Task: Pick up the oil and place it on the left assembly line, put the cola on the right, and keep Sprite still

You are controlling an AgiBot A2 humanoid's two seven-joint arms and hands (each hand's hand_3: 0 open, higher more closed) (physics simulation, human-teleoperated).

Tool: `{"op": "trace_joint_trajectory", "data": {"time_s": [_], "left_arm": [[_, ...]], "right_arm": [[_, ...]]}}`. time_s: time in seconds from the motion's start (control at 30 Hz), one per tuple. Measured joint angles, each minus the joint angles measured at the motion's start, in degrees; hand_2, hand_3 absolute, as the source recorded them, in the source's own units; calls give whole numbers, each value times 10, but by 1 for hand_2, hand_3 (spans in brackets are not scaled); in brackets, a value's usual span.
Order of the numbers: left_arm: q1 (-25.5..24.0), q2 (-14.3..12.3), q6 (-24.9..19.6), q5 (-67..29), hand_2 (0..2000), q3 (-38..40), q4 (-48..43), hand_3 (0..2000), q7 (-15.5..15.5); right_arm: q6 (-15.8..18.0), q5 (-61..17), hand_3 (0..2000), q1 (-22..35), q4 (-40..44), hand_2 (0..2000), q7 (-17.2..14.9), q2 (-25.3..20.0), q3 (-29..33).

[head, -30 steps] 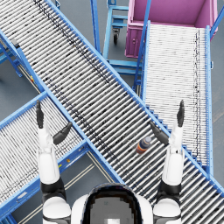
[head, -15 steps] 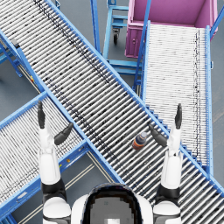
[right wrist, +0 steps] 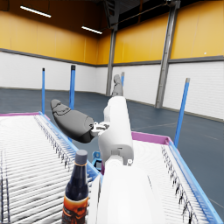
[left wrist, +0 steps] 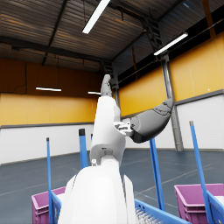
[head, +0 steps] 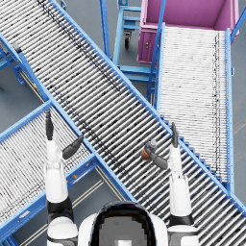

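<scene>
A dark bottle (head: 148, 151) with an orange label and a grey cap, which looks like the cola, stands on the long diagonal roller conveyor (head: 101, 96). My right hand (head: 168, 150) is raised just to its right, fingers pointing up and thumb reaching toward the bottle; it holds nothing. In the right wrist view the bottle (right wrist: 76, 192) stands below the spread thumb of my right hand (right wrist: 107, 120). My left hand (head: 56, 144) is open over the left conveyor (head: 24, 163), also seen as my left hand (left wrist: 120, 124) against the hall. No oil or Sprite is in view.
The right conveyor (head: 192, 81) runs back to a purple bin (head: 187, 14). Blue rails (head: 153, 113) edge every belt, and blue posts (head: 104, 24) rise behind. Grey floor shows between the belts at the lower middle.
The bottle has crept a little up and left along the diagonal belt. My right hand has moved left and slightly down until its thumb is beside the bottle. My left hand has barely moved.
</scene>
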State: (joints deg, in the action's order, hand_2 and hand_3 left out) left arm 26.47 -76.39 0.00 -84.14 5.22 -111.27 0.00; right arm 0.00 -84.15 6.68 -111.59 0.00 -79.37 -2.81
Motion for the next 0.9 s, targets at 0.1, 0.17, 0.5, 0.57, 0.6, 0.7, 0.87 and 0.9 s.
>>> {"op": "trace_joint_trajectory", "data": {"time_s": [0.1,0.17,0.5,0.57,0.6,0.7,0.87,0.9], "left_arm": [[-2,-1,0,0,0,-2,-3,0,0],[-3,-2,0,0,0,-3,-3,0,0],[-3,-7,0,0,0,-16,9,0,0],[-1,-8,0,0,0,-18,13,0,0],[-1,-8,0,0,0,-19,15,0,0],[0,-10,0,0,0,-20,19,0,0],[-1,-12,0,0,0,-19,21,0,0],[-1,-12,0,0,0,-19,22,0,0]], "right_arm": [[0,0,0,-5,46,0,0,-1,-31],[0,0,0,-1,80,0,0,-4,-46],[0,0,0,59,316,0,0,-35,-100],[0,0,0,71,358,0,0,-40,-102],[0,0,0,76,378,0,0,-42,-104],[0,0,0,88,433,0,0,-49,-112],[-3,0,0,118,505,0,1,-62,-125],[-5,0,327,125,513,1361,2,-64,-127]]}}
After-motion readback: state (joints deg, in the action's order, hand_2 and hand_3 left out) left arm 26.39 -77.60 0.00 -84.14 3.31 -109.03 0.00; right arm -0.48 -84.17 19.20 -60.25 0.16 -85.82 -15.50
